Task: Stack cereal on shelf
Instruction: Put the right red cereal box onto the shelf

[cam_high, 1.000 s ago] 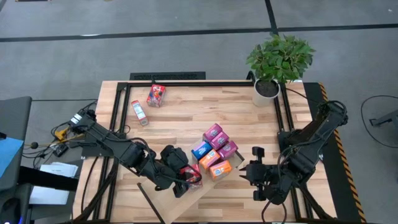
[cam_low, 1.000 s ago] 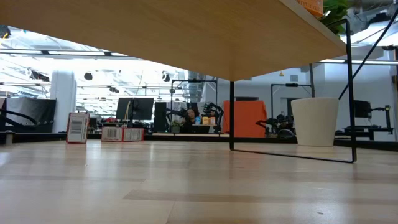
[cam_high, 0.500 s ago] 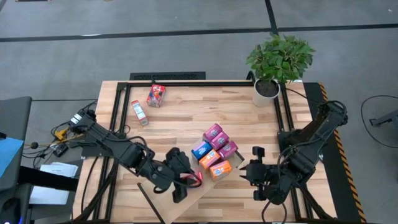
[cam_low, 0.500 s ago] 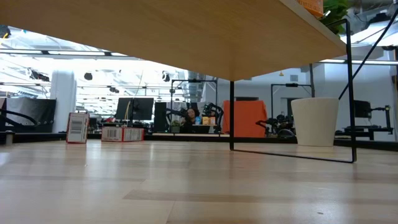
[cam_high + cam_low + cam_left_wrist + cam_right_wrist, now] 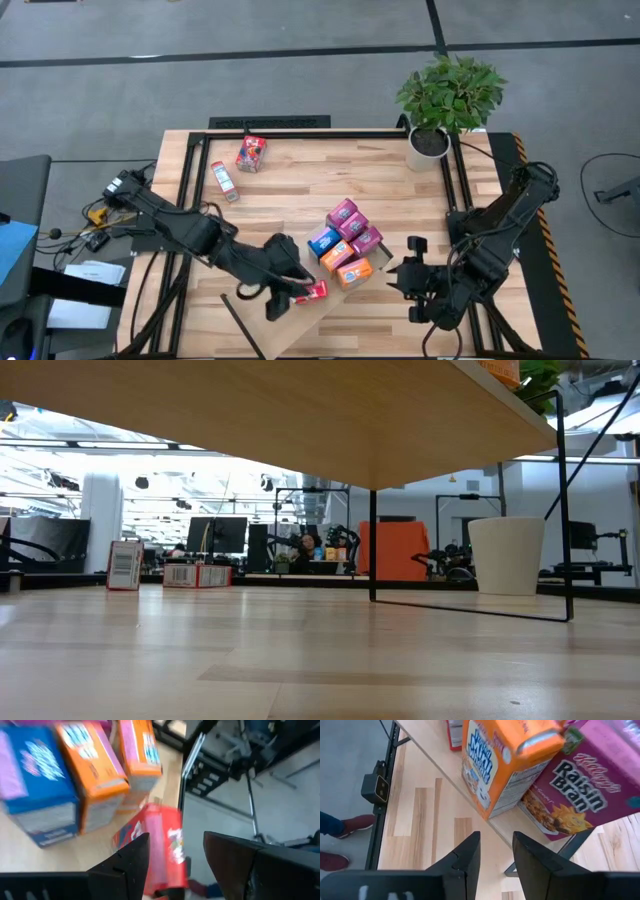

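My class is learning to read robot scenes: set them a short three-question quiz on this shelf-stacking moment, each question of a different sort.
1. True or false: the left tool holds a red cereal box over the shelf.
2. Which stands at the table's far right corner: A a lamp, B a potted plant, C a bottle?
3. How many cereal boxes lie apart near the table's far left corner?

Key: 1 false; 2 B; 3 two.

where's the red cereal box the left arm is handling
In the high view the red cereal box sits at the left gripper, on the near part of the shelf, just left of the orange box in the cluster.
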`<move>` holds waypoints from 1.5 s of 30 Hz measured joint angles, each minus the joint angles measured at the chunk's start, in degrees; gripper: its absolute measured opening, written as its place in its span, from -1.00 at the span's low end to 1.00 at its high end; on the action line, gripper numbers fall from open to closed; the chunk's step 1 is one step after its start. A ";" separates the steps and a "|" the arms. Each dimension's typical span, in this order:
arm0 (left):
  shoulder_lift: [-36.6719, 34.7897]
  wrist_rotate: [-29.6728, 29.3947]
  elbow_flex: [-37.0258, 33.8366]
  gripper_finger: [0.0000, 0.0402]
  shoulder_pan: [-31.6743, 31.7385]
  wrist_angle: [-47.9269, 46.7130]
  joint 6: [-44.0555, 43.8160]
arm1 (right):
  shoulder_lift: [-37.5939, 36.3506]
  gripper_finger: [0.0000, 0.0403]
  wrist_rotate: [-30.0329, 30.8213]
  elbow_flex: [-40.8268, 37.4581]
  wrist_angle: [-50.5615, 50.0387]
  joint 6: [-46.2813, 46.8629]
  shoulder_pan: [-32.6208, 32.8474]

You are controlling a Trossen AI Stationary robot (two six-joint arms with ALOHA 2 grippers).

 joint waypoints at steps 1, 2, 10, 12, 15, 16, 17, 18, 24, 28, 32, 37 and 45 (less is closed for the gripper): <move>-0.93 -0.95 0.00 -0.13 0.00 -0.08 0.01 | 0.32 -0.32 0.02 0.01 0.01 0.00 0.00; -1.96 -1.91 0.00 -0.13 -0.02 -0.34 -0.07 | 0.59 -0.32 0.00 -0.01 -0.09 0.00 0.11; -7.09 -12.47 0.09 -0.20 -6.85 -7.64 -8.12 | 3.17 -0.33 -0.57 -0.01 0.22 0.09 0.52; -7.11 -18.10 0.09 -0.28 -10.13 -10.70 -12.11 | 3.19 -0.32 -0.90 -0.01 0.11 0.15 1.01; -6.80 -30.41 0.02 -0.44 -15.48 -13.34 -16.91 | 3.19 -0.33 -0.87 -0.01 0.12 0.53 1.27; -6.42 -34.40 -0.15 -0.50 -16.87 -13.47 -18.01 | 3.19 -0.33 -0.87 -0.01 -0.02 0.87 1.27; -5.96 -37.93 -0.22 -0.56 -17.65 -13.48 -18.55 | 3.17 -0.34 -0.87 -0.01 -0.11 1.05 1.31; -5.26 -41.00 -0.24 -0.62 -18.42 -13.46 -18.78 | 3.16 -0.35 -0.88 -0.01 -0.08 1.08 1.31; -0.14 -52.51 -0.25 -0.97 -20.80 -12.96 -20.74 | 3.16 -0.39 -1.01 -0.01 -0.33 1.08 1.25; 4.38 -59.13 -0.33 -0.97 -22.02 -12.80 -23.72 | 3.16 -0.40 -1.03 -0.01 -0.32 1.08 1.16; 8.51 -67.77 -0.33 -1.00 -23.00 -12.89 -26.36 | 3.16 -0.39 -1.03 -0.01 -0.33 1.07 1.16; 11.05 -69.92 -0.33 -1.00 -23.15 -12.80 -30.60 | 3.15 -0.40 -1.03 -0.01 -0.33 1.07 1.16; 12.24 -75.46 -0.28 -1.00 -22.87 -12.43 -29.71 | 3.14 -0.40 -1.07 -0.04 -0.33 1.06 0.39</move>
